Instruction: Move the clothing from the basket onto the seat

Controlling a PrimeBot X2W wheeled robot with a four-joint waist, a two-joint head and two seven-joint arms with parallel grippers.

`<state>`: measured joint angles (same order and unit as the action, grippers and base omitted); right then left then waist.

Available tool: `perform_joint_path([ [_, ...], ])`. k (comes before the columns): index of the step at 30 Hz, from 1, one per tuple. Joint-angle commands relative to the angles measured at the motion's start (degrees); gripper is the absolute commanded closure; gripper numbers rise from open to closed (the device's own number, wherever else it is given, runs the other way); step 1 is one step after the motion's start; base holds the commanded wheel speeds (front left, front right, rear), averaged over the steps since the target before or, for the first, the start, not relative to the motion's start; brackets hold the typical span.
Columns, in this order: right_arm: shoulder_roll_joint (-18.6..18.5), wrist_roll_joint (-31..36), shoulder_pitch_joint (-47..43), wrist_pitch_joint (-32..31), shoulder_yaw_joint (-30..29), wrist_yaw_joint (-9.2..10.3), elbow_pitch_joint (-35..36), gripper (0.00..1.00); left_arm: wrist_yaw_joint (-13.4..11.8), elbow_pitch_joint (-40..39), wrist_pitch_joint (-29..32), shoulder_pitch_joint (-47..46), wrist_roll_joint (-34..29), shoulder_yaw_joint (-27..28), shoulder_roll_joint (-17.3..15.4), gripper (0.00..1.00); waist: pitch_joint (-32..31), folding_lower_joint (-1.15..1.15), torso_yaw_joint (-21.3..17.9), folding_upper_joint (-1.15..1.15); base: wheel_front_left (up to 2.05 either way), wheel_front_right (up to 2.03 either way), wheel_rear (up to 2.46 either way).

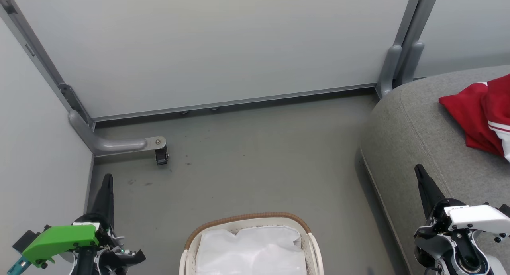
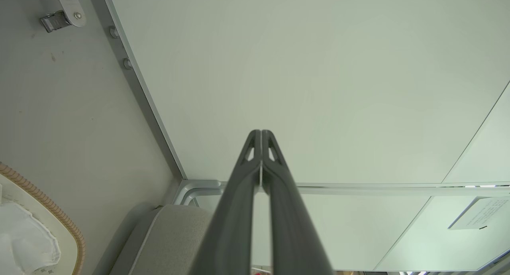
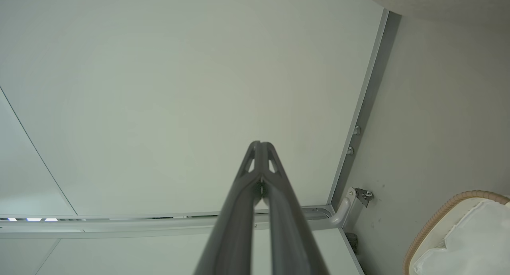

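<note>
Left gripper (image 1: 106,183): I see it clenched, empty.
Right gripper (image 1: 420,173): clenched, empty, by the seat (image 1: 410,123).
Clothing (image 1: 476,111): on the seat, beyond my Right gripper, apart.
Basket (image 1: 247,218): on the floor (image 1: 259,155) between my grippers, holding white cloth (image 1: 251,249).

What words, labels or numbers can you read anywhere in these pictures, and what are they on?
No text is legible.
Notice on the wall panel: printed lines, too small to read.
Label on the right gripper: blurred, unreadable.
</note>
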<state>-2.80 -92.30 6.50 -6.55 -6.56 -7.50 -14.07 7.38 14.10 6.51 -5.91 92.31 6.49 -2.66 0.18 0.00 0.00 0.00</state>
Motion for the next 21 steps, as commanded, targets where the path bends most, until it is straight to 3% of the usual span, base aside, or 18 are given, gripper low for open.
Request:
perform_joint_path([
  [1,-0.1,-0.2,-0.6,-0.2,-0.1,0.01,0.2,1.00,0.3,-0.1,0.3,-0.6,0.2,0.1,-0.4,1.00,0.0,0.00,0.0,0.00,0.00,0.00,0.00],
  [21,-0.1,-0.2,-0.6,-0.2,-0.1,0.01,0.2,1.00,0.3,-0.1,0.3,-0.6,0.2,0.1,-0.4,1.00,0.0,0.00,0.0,0.00,0.00,0.00,0.00],
])
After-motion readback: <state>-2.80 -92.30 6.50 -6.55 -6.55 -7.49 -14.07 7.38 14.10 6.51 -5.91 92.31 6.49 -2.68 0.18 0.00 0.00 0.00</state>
